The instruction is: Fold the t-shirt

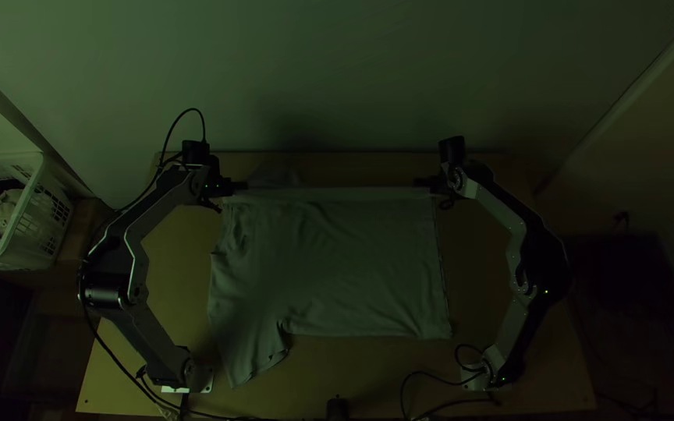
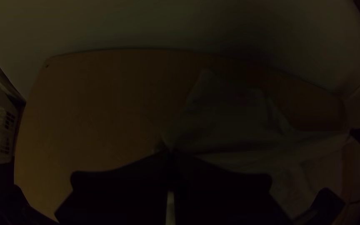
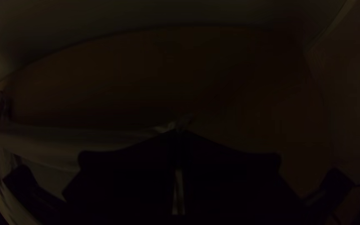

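The light t-shirt lies over the middle of the table, its upper edge drawn straight between the two grippers, one sleeve pointing toward the near edge at the left. My left gripper is at that edge's left end; in the left wrist view the left gripper is shut on the t-shirt, with some cloth lying beyond it. At the edge's right end is my right gripper; in the right wrist view the right gripper is shut on the t-shirt, a small bit of cloth poking out past the fingertips.
A white basket with cloth in it stands left of the table. The wall rises behind the table's far edge. Cables lie by the right arm's base, and a small dark object is at the near edge.
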### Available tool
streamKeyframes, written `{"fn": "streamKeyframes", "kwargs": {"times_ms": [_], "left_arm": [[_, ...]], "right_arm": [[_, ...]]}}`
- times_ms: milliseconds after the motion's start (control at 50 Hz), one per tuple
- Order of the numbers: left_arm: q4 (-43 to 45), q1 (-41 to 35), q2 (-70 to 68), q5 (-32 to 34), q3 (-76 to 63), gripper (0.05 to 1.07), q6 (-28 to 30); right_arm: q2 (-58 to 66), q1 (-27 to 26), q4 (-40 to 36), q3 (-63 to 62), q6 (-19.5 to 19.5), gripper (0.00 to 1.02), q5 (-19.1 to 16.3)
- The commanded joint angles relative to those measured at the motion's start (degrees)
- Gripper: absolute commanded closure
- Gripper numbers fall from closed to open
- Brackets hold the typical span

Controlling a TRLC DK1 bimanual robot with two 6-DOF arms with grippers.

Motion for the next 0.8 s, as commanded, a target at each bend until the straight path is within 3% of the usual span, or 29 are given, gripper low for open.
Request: {"fn": "streamKeyframes", "kwargs": {"times_ms": [0,160,780], "left_arm": [[0.5,0.9,-4.4,-0.5,-3.9,1.05,0.9],[0.6,1.0,-7.0,-0.8,-7.9,1.05,1.0],[1.8,-0.7,-12.1,-1.4,-20.4,1.05,1.6]], "right_arm": [[-3.2,0.3,0.5,-3.5,0.2,1.0,1.3],[-6.3,1.9,1.0,-7.6,0.2,1.0,2.9],[-14.4,5.5,2.0,-19.7,1.4,1.0,3.5]]}}
